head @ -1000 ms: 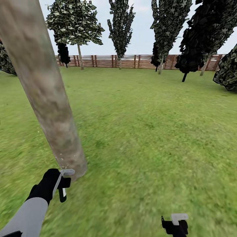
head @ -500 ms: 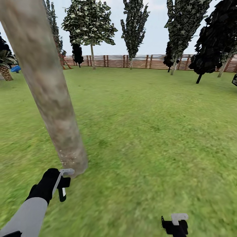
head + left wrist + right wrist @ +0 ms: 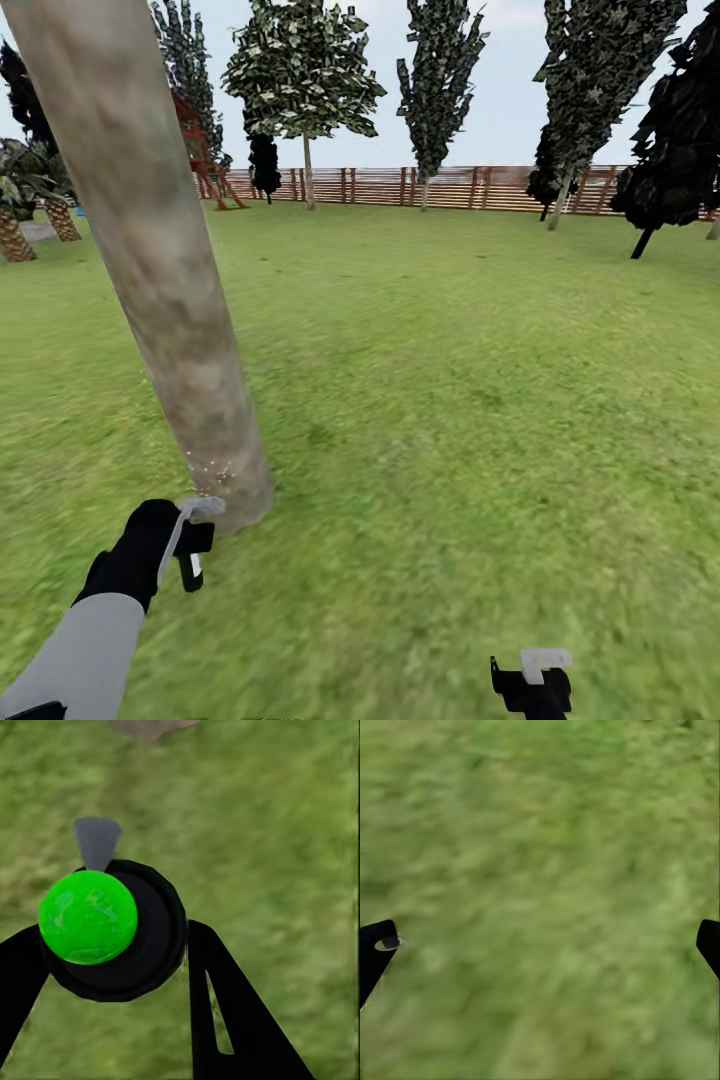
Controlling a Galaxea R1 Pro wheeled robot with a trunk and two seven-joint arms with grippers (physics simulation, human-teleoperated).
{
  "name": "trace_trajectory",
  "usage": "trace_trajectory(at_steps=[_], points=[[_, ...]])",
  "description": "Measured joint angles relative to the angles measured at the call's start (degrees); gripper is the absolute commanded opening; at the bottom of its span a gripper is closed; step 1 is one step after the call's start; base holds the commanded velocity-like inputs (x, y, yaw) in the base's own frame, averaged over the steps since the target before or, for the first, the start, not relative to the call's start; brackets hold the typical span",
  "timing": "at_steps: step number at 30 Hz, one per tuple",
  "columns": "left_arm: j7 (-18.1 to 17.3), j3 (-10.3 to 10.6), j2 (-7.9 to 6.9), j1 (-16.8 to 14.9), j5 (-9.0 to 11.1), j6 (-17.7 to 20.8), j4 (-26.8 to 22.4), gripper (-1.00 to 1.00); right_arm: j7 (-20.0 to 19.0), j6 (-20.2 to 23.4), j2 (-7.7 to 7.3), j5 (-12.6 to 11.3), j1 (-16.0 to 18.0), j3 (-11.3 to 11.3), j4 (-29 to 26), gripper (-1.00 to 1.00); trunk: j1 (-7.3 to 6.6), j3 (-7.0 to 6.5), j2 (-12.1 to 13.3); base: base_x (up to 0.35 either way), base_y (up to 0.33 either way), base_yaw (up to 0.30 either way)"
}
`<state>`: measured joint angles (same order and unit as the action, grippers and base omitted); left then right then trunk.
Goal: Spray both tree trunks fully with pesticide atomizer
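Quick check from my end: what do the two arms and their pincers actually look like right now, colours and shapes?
In the head view, the left arm has a light grey sleeve-like forearm ending in a black wrist. The left pincer has black fingers with a pale grey plate. The right pincer is black with a whitish block on top. Wrist views show flat black, tapering fingers. No cables or markings visible.

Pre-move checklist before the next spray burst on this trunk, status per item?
1. Left gripper clamps the black round-bodied atomizer with bright green cap: ok.
2. Atomizer close to the thick mottled grey-brown tree trunk, near its base: ok.
3. Whitish pesticide specks on the trunk's foot: ok.
4. Upper trunk covered: cannot tell, no specks visible there.
5. Right gripper open, empty, over green lawn: ok.
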<state>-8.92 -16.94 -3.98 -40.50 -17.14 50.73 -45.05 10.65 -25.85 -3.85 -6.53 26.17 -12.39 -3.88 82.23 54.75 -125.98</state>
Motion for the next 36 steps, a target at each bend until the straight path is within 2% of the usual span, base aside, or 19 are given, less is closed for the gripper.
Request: trace_trajectory(at_steps=[4,5,6,8,10,13,14,15,16,17,19,21,23,26,30,36], points=[[-0.1,0.3,0.92,-1.6,0.2,2.2,-2.0,-1.00,0.0,0.0,0.00,0.0,0.0,0.0,0.0,1.00,0.00,0.01,0.0,0.000,0.000,0.278],[-0.5,0.5,1.80,-3.6,0.4,5.3,-2.2,-1.00,0.0,0.0,0.00,0.0,0.0,0.0,0.0,1.00,0.00,0.00,0.0,0.000,0.000,0.277],[-0.2,0.9,2.60,-4.6,0.7,6.2,-2.2,-1.00,0.0,0.0,0.00,0.0,0.0,0.0,0.0,1.00,0.00,0.00,0.0,0.000,0.000,0.264],[-0.2,1.5,3.77,-5.9,0.2,6.9,-2.2,-1.00,0.1,0.0,0.00,0.0,0.0,0.0,0.0,1.00,0.00,0.01,0.0,0.000,0.000,0.163],[-0.2,1.9,3.92,-7.5,-0.1,7.3,-2.0,-1.00,0.1,0.0,-0.02,0.0,0.0,0.1,0.0,1.00,0.00,0.00,0.0,0.000,0.000,0.032],[-0.2,2.0,2.27,-9.7,-0.6,7.6,-1.7,-1.00,0.1,0.0,-0.10,0.0,0.0,0.1,0.0,1.00,0.00,0.01,0.0,0.000,0.000,0.007],[-0.3,2.0,1.26,-9.9,-0.7,7.6,-1.6,-1.00,0.1,0.0,-0.13,0.1,0.0,0.1,0.0,1.00,0.00,0.01,0.0,0.000,0.000,0.000],[-0.4,2.0,-1.51,-10.4,0.2,7.7,-1.6,-1.00,0.1,0.0,-0.13,0.1,0.0,0.1,0.0,1.00,0.00,0.01,0.0,0.000,0.000,0.000],[-0.3,2.0,-2.68,-10.5,-1.9,7.7,-1.6,-1.00,0.2,0.0,-0.15,0.1,0.0,0.1,0.0,1.00,0.00,0.01,0.0,0.000,0.000,0.000],[-0.3,2.1,-3.09,-10.5,-0.2,7.8,-1.6,-1.00,0.2,0.0,-0.17,0.1,0.0,0.1,0.0,1.00,0.00,0.01,0.0,0.000,0.000,0.000],[-0.4,3.0,-2.84,-10.5,-0.1,7.8,-1.5,-1.00,0.2,0.0,-0.16,0.1,0.0,0.1,0.0,1.00,0.00,0.01,0.0,0.000,0.000,0.000],[-0.5,6.7,-2.47,-10.7,0.2,7.9,-1.6,-1.00,0.2,0.0,-0.17,0.0,0.0,0.1,0.0,1.00,0.00,0.01,0.0,0.000,0.000,0.000],[-0.5,8.4,-1.90,-12.1,0.2,8.0,-1.5,-1.00,0.2,0.0,-0.16,0.0,0.0,0.1,0.0,1.00,0.00,0.01,0.0,0.000,0.000,0.000],[-0.8,8.6,-2.55,-12.6,-0.2,8.1,-0.9,-1.00,0.2,0.0,-0.16,0.1,0.0,0.1,0.0,1.00,0.01,0.01,0.0,0.000,0.000,0.000],[-4.5,9.0,-4.48,-12.1,0.0,8.1,-0.4,-1.00,0.2,0.0,-0.11,0.1,0.0,0.1,0.0,1.00,0.01,0.01,0.0,0.000,0.000,0.000],[-5.8,8.6,-4.59,-11.8,-0.1,8.0,-0.4,-1.00,0.2,0.0,-0.10,0.1,0.0,0.1,0.0,1.00,0.00,0.01,0.0,0.039,-0.201,0.000]])
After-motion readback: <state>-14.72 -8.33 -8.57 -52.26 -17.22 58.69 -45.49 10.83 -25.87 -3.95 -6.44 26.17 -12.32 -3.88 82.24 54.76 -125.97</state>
